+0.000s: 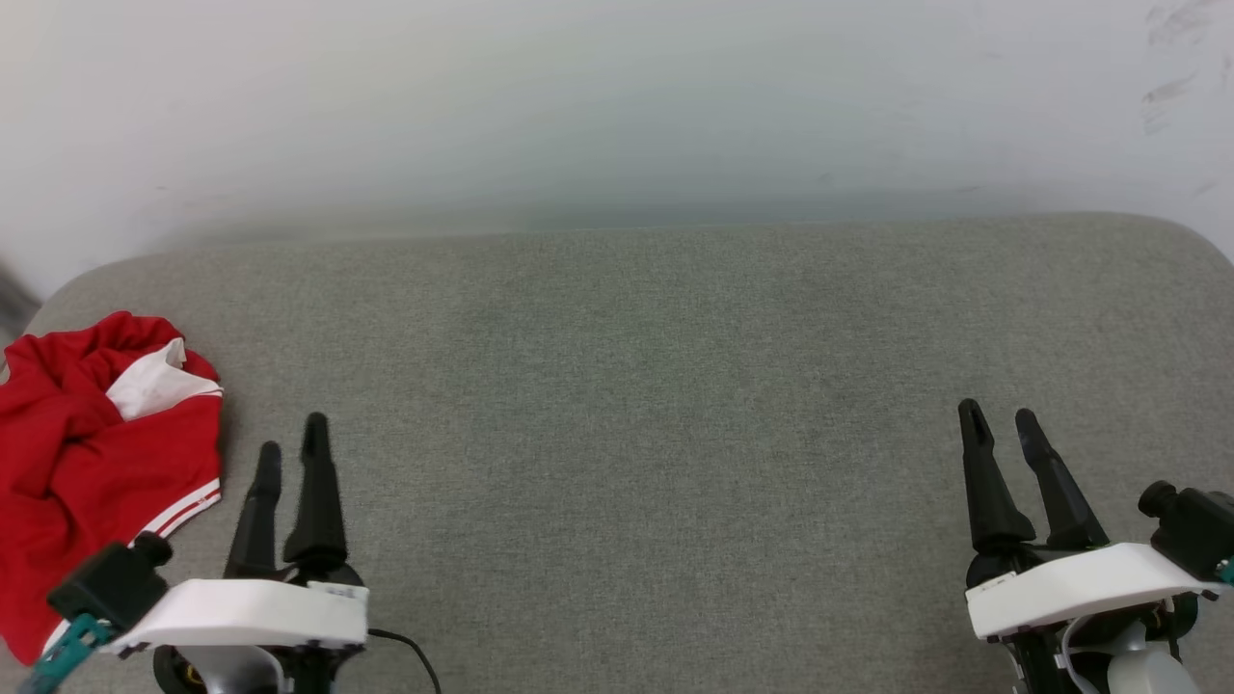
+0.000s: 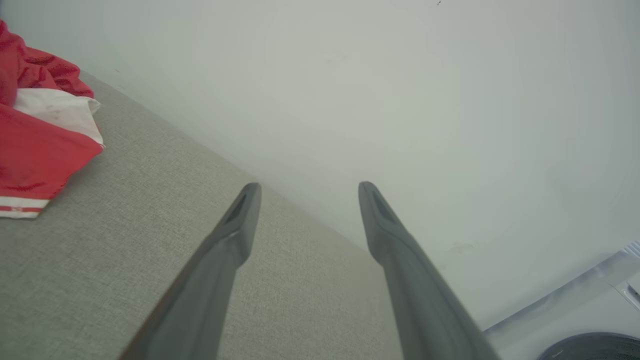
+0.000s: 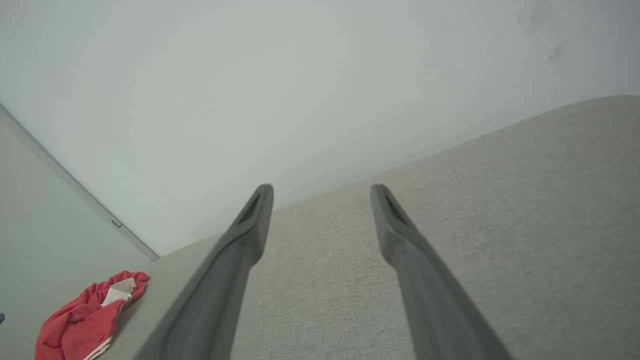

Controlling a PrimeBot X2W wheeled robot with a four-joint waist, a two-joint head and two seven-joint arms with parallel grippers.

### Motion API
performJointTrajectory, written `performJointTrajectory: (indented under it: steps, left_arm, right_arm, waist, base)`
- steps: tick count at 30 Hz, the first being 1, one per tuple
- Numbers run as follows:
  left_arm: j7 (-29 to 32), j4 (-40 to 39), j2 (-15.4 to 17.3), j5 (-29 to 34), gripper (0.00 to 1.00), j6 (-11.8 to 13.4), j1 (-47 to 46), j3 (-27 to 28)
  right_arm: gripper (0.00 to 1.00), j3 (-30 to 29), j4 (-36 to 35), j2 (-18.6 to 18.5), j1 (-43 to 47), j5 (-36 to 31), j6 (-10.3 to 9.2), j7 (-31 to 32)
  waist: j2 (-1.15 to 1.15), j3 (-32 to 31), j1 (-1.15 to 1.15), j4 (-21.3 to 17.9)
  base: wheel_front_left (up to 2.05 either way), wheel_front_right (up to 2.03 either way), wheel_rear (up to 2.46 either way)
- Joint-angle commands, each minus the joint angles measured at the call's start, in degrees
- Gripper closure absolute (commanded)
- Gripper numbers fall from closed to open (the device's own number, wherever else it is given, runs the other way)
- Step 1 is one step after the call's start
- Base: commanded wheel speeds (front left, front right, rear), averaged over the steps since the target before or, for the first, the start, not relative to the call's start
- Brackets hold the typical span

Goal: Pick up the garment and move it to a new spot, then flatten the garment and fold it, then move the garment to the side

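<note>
The garment (image 1: 87, 453), a bright red shirt with a white patch and red-and-white striped trim, lies crumpled at the far left edge of the grey surface (image 1: 627, 386). It also sits at the upper left of the left wrist view as the garment (image 2: 35, 130), and small at the lower left of the right wrist view as the garment (image 3: 85, 320). My left gripper (image 1: 291, 445) stands open just right of it, apart from the cloth, with nothing between its fingers. Far to the right, my right gripper (image 1: 999, 414) is open and empty too.
The grey fabric-covered surface has rounded back corners and meets a pale wall (image 1: 617, 106) behind. The wide stretch between my two grippers is bare fabric. A white appliance edge (image 2: 590, 310) shows at the lower right of the left wrist view.
</note>
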Motion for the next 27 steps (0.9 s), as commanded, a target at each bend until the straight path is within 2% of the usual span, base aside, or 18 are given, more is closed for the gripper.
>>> performJointTrajectory:
  steps: [1,8,12,23,27]
  left_arm:
    - [-0.6,-1.3,0.1,3.0,0.0,0.0,0.4,-1.4]
    - [-1.8,-1.4,0.4,13.3,0.0,1.2,0.7,-6.0]
    - [-2.4,-1.2,1.8,17.3,0.0,3.3,1.0,-8.8]
    - [-4.1,0.4,5.3,23.8,0.0,9.2,1.1,-15.7]
    - [-4.6,1.4,6.2,25.2,0.0,10.0,1.1,-17.9]
  right_arm:
    - [0.0,0.5,-1.3,0.0,0.0,-2.9,0.02,-0.7]
    - [0.0,0.3,-2.2,0.0,0.3,-10.9,0.01,-1.8]
    - [0.0,0.4,-1.8,0.0,0.4,-14.5,0.01,-2.5]
    - [0.0,0.8,-0.9,0.0,0.8,-22.5,0.01,-4.2]
    - [0.0,1.1,-1.0,0.0,0.7,-24.8,0.01,-4.7]
  waist:
    - [0.0,0.0,0.0,-0.1]
    - [0.0,0.2,0.0,-0.3]
    - [0.0,0.3,0.0,-0.3]
    - [0.0,0.5,0.0,-0.4]
    - [0.0,0.6,0.0,-0.4]
  base:
    - [0.0,0.0,0.0]
    - [0.0,0.0,0.0]
    - [0.0,0.0,0.0]
    - [0.0,0.0,0.0]
    - [0.0,0.0,0.0]
